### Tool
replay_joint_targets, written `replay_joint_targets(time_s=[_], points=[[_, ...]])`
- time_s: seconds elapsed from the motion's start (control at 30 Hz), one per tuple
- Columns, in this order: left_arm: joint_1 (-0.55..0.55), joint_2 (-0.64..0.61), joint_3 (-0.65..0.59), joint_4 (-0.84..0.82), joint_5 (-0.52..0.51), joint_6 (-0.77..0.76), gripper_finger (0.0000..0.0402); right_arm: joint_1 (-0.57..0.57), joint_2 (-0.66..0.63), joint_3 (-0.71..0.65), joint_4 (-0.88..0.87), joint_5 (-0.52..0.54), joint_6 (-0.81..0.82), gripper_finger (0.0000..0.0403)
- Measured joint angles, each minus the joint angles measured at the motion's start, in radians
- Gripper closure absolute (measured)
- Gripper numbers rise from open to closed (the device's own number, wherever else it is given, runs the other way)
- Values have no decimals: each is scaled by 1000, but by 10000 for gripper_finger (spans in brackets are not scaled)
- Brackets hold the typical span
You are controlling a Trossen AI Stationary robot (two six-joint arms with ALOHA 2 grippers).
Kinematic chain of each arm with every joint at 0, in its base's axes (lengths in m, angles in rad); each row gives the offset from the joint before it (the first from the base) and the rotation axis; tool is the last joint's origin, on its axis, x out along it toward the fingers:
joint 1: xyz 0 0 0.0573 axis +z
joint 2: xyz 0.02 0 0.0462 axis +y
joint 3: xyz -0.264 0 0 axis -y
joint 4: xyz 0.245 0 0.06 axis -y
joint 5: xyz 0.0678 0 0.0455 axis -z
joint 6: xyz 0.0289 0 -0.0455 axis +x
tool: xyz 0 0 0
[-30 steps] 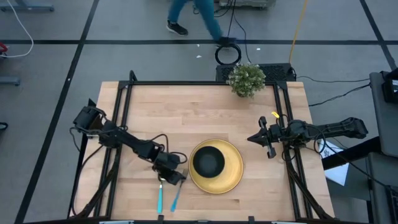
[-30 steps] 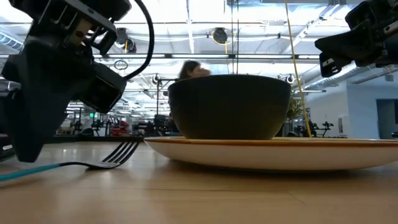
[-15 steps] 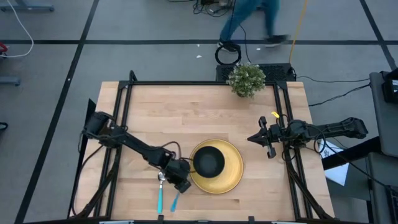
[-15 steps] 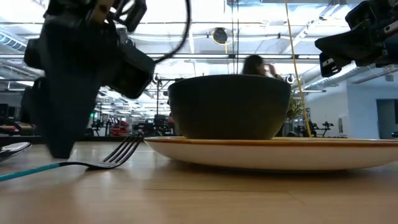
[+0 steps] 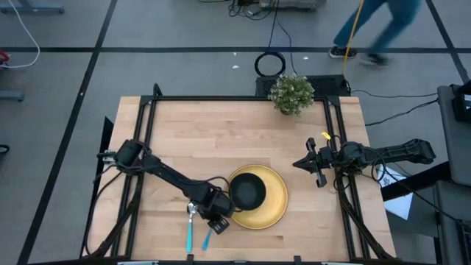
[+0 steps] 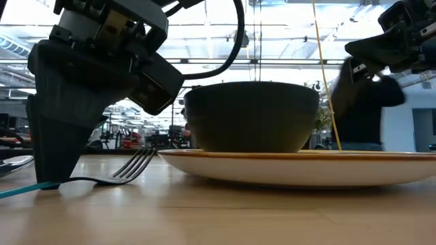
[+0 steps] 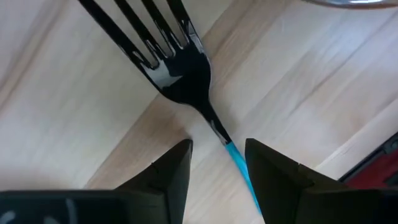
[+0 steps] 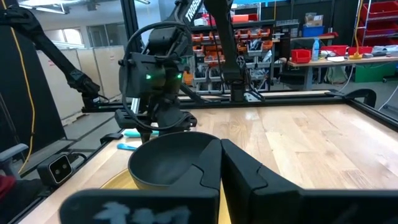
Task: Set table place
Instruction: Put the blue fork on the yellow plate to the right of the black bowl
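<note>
A yellow plate [image 5: 274, 207] lies on the wooden table [image 5: 221, 132] with a black bowl [image 5: 246, 191] on it. To its left lie a spoon [image 5: 189, 232] and a fork [image 5: 207, 240], both with turquoise handles. My left gripper [image 5: 215, 221] is open and points down over the fork. Its fingers stand on either side of the fork's neck [image 7: 214, 127], where the turquoise handle begins, and their tips are down at the table top [image 6: 51, 178]. My right gripper [image 5: 312, 163] is shut and empty, above the table's right side. My left gripper comes from above, pointing down, with its fingers across the fork, one on each side of the handle's front end [image 7: 235, 155]. The handle runs close by one finger [image 7: 267, 174]; I cannot tell whether it touches. The fork lies flat on the table.
A small green potted plant [image 5: 291, 94] stands at the table's far edge. Black frame rails [image 5: 147, 125] run along the left and right sides. A person walks on the floor beyond the far edge. Bare wood lies between plate and plant.
My left gripper has gone toward the table's near and right edges and down, from beside the spoon's bowl to the fork, until its fingertips reach the table top. The fork, spoon, plate and bowl have stayed where they were.
</note>
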Motion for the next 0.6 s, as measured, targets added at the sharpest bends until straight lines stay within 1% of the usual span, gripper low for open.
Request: replay_joint_targets(time_s=[0.2, 0.37, 0.5, 0.6], points=[[12, 12, 0, 7, -3, -67, 241, 0, 0, 0, 8, 0, 1, 403], [11, 41, 1, 14, -15, -141, 241, 0, 0, 0, 8, 0, 1, 403], [10, 50, 2, 9, -34, -172, 241, 0, 0, 0, 3, 0, 1, 403], [8, 50, 2, 9, -54, -185, 254, 0, 2, 0, -3, 0, 0, 403]])
